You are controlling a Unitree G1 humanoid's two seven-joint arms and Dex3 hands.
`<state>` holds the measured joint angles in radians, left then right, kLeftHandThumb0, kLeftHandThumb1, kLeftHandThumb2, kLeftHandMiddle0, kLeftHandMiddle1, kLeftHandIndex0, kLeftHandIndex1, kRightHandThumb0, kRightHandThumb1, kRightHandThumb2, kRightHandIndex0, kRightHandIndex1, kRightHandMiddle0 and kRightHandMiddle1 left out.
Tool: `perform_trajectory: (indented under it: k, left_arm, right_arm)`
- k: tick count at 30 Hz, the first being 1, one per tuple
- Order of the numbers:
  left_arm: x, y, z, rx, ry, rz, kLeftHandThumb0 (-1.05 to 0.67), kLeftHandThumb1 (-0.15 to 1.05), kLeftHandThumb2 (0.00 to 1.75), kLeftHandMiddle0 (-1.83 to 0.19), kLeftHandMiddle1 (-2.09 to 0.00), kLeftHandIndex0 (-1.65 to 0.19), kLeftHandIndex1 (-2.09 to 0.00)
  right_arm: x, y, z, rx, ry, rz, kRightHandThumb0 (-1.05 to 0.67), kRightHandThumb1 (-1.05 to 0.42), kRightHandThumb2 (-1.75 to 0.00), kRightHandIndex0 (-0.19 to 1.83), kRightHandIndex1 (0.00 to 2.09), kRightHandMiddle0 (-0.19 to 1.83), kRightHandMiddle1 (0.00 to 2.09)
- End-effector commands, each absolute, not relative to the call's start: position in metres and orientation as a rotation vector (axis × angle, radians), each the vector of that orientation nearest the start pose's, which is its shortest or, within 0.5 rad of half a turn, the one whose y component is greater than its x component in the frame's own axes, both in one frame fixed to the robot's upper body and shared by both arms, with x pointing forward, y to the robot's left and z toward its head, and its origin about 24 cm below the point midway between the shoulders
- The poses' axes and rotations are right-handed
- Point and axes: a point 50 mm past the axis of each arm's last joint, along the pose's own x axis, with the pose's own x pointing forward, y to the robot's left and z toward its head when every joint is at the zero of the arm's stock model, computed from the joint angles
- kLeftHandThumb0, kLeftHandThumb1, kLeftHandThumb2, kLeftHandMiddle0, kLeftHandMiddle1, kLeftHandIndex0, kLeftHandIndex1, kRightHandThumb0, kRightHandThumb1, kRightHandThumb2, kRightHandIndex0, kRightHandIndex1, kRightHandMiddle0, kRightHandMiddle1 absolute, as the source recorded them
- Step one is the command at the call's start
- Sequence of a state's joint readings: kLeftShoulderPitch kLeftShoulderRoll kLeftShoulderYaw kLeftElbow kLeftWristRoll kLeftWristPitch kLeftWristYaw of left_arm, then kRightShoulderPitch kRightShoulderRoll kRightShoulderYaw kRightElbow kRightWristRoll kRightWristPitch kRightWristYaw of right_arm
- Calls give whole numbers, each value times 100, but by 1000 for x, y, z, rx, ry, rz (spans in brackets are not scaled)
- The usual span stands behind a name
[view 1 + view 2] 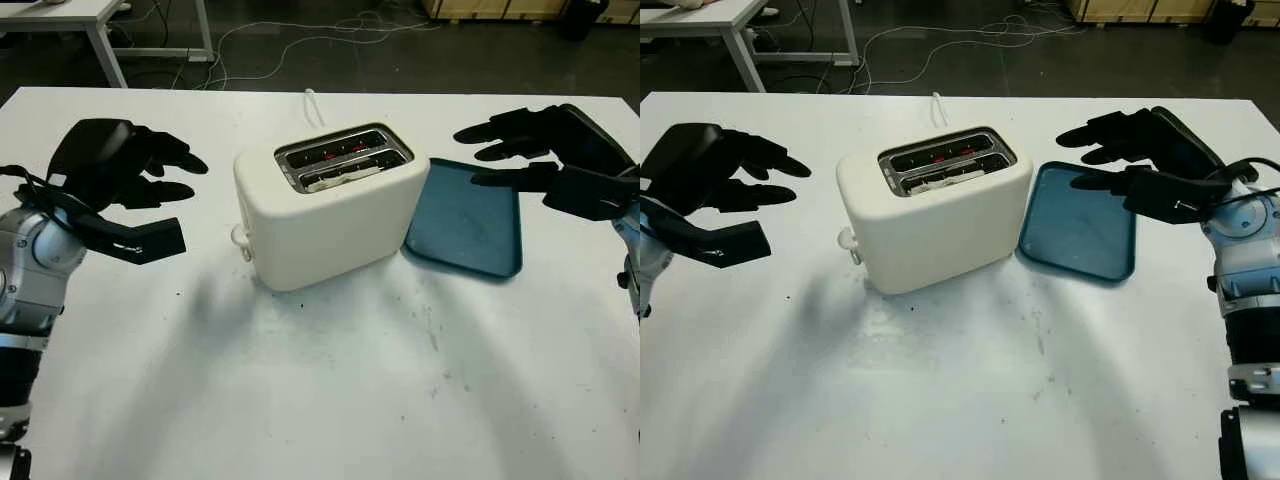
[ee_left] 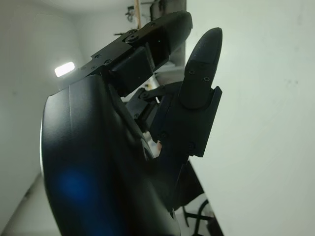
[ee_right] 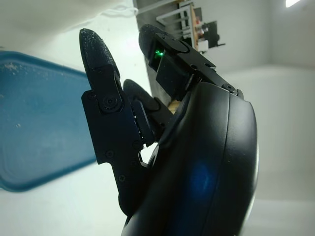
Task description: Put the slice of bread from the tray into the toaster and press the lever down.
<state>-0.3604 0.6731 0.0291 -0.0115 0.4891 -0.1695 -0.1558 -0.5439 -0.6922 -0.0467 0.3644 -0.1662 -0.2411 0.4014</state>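
A cream toaster (image 1: 330, 215) stands mid-table with two top slots; a bread slice (image 1: 340, 176) sits down in the nearer slot and the heating wires glow red. Its lever knob (image 1: 240, 237) sticks out low on the left end. The blue tray (image 1: 468, 220) lies bare just right of the toaster. My left hand (image 1: 150, 180) hovers open to the left of the toaster, a short way from the lever. My right hand (image 1: 510, 150) hovers open above the tray's far right side.
The white table (image 1: 320, 400) stretches wide in front of the toaster. A white cord (image 1: 313, 105) runs from behind the toaster to the far edge. Beyond are a dark floor with cables (image 1: 300, 40) and a table's legs (image 1: 110, 55).
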Motion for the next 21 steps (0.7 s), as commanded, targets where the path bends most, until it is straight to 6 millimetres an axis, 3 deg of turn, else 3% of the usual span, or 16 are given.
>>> perform_trajectory:
  k: [1,7,11,15,21]
  left_arm:
    - [296,228,186,1147,-449,-60,-43,82,1,-81,-101,-113,-9]
    - [288,226,170,934,-532,81,-38,81,0,-81,-104,-113,-9]
    - [280,219,153,803,-579,166,-36,88,2,-68,-118,-106,-8]
    - [270,207,137,671,-599,249,-38,92,7,-60,-121,-100,-6]
    - [256,177,110,441,-565,262,-42,92,18,-44,-110,-81,0]
  right_arm:
    - [327,-256,178,-840,-298,235,-51,-84,0,89,0,78,0]
    - [310,-255,156,-691,-341,125,-52,-83,0,89,1,79,1]
    - [295,-252,139,-588,-355,70,-52,-86,-1,87,0,75,0]
    - [282,-244,122,-509,-323,5,-51,-89,-2,82,0,71,0]
    - [262,-217,88,-204,-301,-119,-50,-92,-4,78,0,65,0]
